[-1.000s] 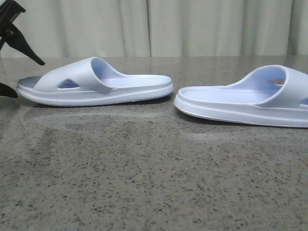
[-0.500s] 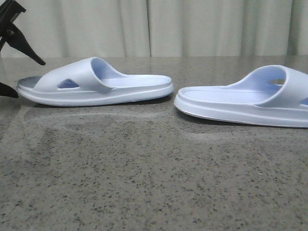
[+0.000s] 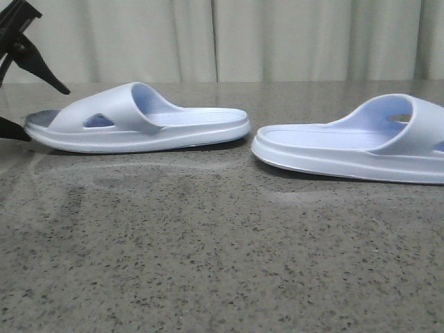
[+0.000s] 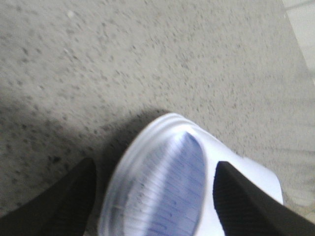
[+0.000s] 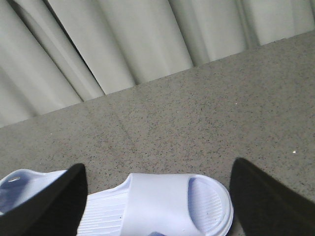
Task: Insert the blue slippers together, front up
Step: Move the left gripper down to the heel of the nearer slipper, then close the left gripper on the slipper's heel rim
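Observation:
Two blue slippers lie sole-down on the speckled table, heels facing each other. The left slipper (image 3: 139,119) has its toe end towards my left gripper (image 3: 48,115), which is open with one black finger above the toe and one at table level. In the left wrist view the gripper (image 4: 155,163) straddles that slipper's toe (image 4: 162,191) with a gap on each side. The right slipper (image 3: 361,142) lies under my right gripper (image 5: 158,164), which is open and hangs above its strap (image 5: 157,206). The right gripper is out of the front view.
A pale pleated curtain (image 3: 277,38) hangs just behind the table's far edge (image 3: 305,82). The grey stone tabletop (image 3: 208,250) stretches towards the front. In the right wrist view the other slipper (image 5: 19,187) shows at the edge.
My left gripper has crept slightly to the right, closer over the left slipper's toe. Both slippers lie where they were.

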Tool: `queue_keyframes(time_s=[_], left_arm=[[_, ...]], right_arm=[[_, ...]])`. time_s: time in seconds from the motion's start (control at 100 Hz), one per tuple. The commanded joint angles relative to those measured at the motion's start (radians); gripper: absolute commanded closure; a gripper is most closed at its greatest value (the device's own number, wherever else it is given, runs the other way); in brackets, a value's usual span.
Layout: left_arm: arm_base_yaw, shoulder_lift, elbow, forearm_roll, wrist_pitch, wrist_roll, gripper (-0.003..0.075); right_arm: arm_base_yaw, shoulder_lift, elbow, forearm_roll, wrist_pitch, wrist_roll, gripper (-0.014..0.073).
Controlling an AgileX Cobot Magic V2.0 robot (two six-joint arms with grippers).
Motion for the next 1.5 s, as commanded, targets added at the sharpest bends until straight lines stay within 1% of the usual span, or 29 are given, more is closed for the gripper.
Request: queue_keyframes(time_s=[0.0, 0.22, 0.3, 0.56, 0.75, 1.07, 1.22, 1.31, 1.41, 1.49], left_arm=[[-0.023, -0.025, -0.032, -0.021, -0.014, 0.002, 0.0276], [-0.029, -0.025, -0.032, -0.021, -0.017, 0.002, 0.0276], [-0.029, -0.025, -0.032, -0.021, -0.020, 0.002, 0.0290], [-0.029, -0.025, -0.032, -0.027, -0.034, 0.002, 0.0389], [-0.029, -0.015, -0.032, -0.027, -0.034, 0.002, 0.0476], [-0.029, 0.109, -0.032, -0.051, 0.026, 0.002, 0.0612], [-0.029, 0.131, -0.032, -0.059, 0.039, 0.007, 0.0701], [-0.029, 0.131, -0.032, -0.073, 0.040, 0.052, 0.0704], [-0.029, 0.131, -0.032, -0.086, 0.042, 0.066, 0.0704], [-0.029, 0.131, -0.032, -0.135, 0.052, 0.119, 0.0704]], right_arm=[[-0.005, 0.018, -0.035, 0.011, -0.084, -0.003, 0.0074], [-0.005, 0.018, -0.035, 0.011, -0.084, -0.003, 0.0074], [-0.005, 0.018, -0.035, 0.011, -0.084, -0.003, 0.0074], [-0.005, 0.018, -0.035, 0.011, -0.080, -0.003, 0.0074], [-0.005, 0.018, -0.035, 0.011, -0.080, -0.003, 0.0074], [-0.005, 0.018, -0.035, 0.011, -0.076, -0.003, 0.0074], [-0.005, 0.018, -0.035, 0.011, -0.072, -0.003, 0.0074], [-0.005, 0.018, -0.035, 0.011, -0.072, -0.003, 0.0074], [-0.005, 0.018, -0.035, 0.011, -0.072, -0.003, 0.0074], [-0.005, 0.018, -0.035, 0.011, -0.072, -0.003, 0.0074]])
